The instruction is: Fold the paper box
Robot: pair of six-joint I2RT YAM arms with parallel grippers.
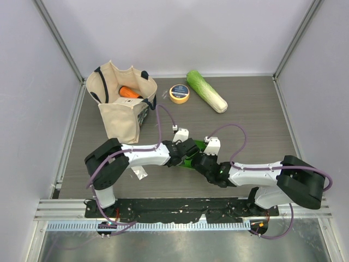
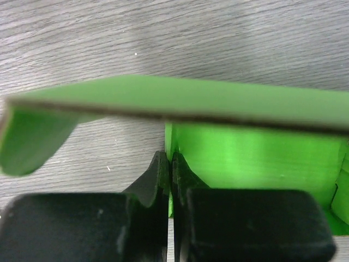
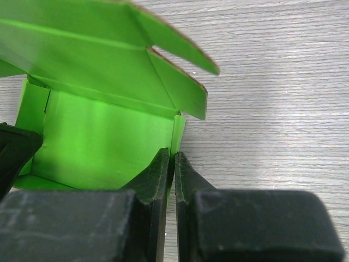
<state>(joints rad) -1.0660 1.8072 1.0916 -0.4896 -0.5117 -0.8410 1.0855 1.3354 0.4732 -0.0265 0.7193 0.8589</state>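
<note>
Left gripper [image 2: 170, 161]: jaws pinched on one upright wall of the paper box [image 1: 191, 161].
Paper box: mid-tabletop [image 1: 262, 120], between both arms. Walls raised, lid and flaps still open; judged roughly half folded.
Right gripper [image 3: 172, 155]: jaws pinched on another wall.

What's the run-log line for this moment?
stage: paper box half-formed | left end effector: shut on side wall | right end effector: shut on side wall | top flaps: open
</note>
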